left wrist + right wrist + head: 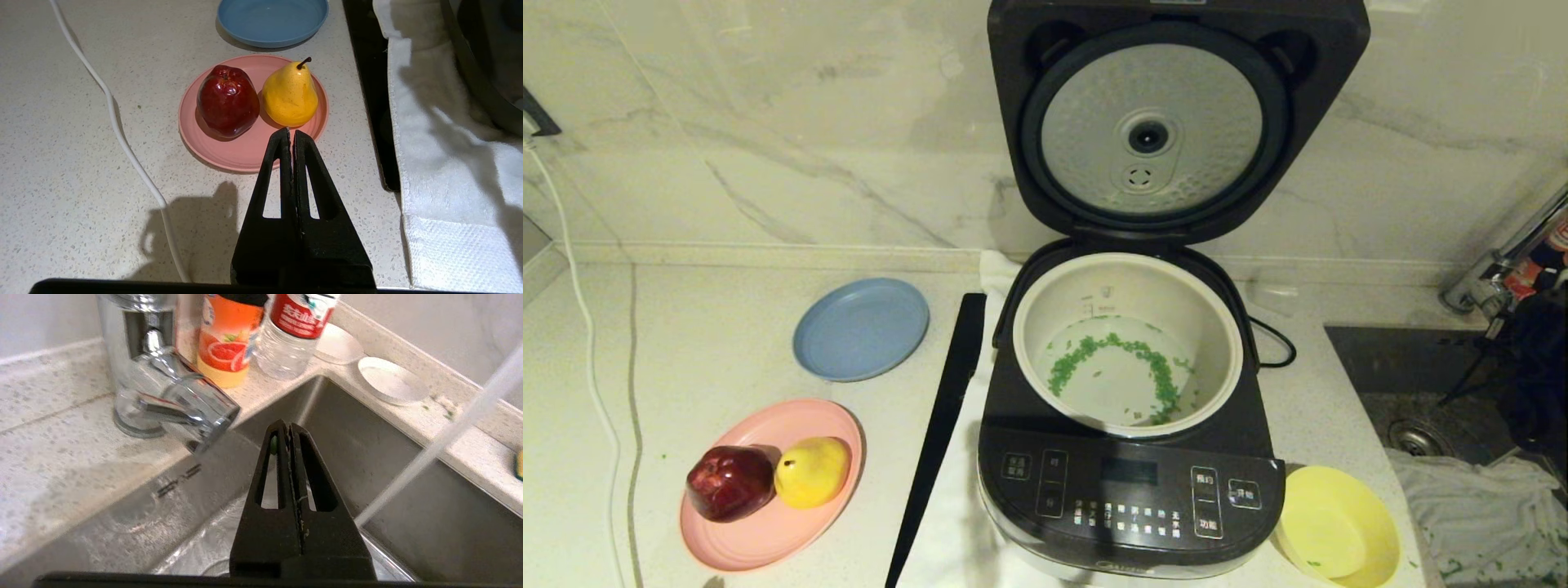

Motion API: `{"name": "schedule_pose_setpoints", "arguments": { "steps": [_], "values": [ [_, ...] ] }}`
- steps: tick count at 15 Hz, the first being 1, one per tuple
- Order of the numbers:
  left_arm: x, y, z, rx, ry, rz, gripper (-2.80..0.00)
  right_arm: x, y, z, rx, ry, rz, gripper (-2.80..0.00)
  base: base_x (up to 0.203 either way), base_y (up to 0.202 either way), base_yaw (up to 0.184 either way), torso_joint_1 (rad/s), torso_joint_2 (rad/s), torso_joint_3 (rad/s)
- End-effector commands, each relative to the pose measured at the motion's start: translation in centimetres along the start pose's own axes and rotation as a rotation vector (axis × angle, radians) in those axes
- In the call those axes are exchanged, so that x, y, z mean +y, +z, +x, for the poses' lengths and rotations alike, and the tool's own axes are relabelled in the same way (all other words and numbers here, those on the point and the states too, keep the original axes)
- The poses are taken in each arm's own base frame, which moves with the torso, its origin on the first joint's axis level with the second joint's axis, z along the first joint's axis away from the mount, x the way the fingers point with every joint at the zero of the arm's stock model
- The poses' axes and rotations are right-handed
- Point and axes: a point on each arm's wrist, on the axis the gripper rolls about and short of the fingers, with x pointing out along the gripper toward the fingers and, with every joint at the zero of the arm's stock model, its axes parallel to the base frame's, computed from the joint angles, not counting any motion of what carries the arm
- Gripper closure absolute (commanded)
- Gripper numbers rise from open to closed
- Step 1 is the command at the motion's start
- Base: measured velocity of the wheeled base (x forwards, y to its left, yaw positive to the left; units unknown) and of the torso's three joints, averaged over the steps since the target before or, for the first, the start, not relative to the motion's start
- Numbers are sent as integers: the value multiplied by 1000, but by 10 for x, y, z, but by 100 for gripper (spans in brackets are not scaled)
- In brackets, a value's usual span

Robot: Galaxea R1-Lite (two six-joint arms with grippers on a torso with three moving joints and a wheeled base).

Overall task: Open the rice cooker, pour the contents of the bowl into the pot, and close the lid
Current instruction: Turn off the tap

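Observation:
The rice cooker (1127, 490) stands in the middle of the counter with its lid (1152, 131) swung fully upright, silver underside facing me. The cream pot (1045, 327) inside holds the green bits (1111, 347), lying in a ring on its bottom. At the cooker's front right corner sits the yellow bowl (1335, 523), upright, with only a few green specks in it. My left gripper (291, 131) is shut on nothing, high over the counter just short of the pink plate. My right gripper (286, 424) is shut and hangs over the sink beside the tap; a green bit clings to one finger.
A blue plate (860, 328) and a pink plate (768, 531) with a red apple (729, 482) and a yellow pear (813, 471) lie left of the cooker. A black strip (943, 425) and a white towel (429, 134) border it. A tap (163, 388), bottles (226, 335) and a sink (1413, 384) are to the right.

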Motion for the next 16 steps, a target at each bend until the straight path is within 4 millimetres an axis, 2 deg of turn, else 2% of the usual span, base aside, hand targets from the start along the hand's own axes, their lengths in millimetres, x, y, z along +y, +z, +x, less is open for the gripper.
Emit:
{"name": "schedule_pose_setpoints", "arguments": {
  "steps": [1,3,10,16],
  "values": [
    [0,-3,1,8,-1,1,0,8,-5,1,-5,12,3,0,0,0,0,0,0,0],
    [0,-2,1,8,-1,1,0,12,-8,4,-8,12,2,0,0,0,0,0,0,0],
    [0,-3,1,8,-1,1,0,29,-3,12,-48,6,20,0,0,0,0,0,0,0],
    [0,-3,1,8,-1,1,0,41,7,13,-86,11,25,0,0,0,0,0,0,0]
  ]
}}
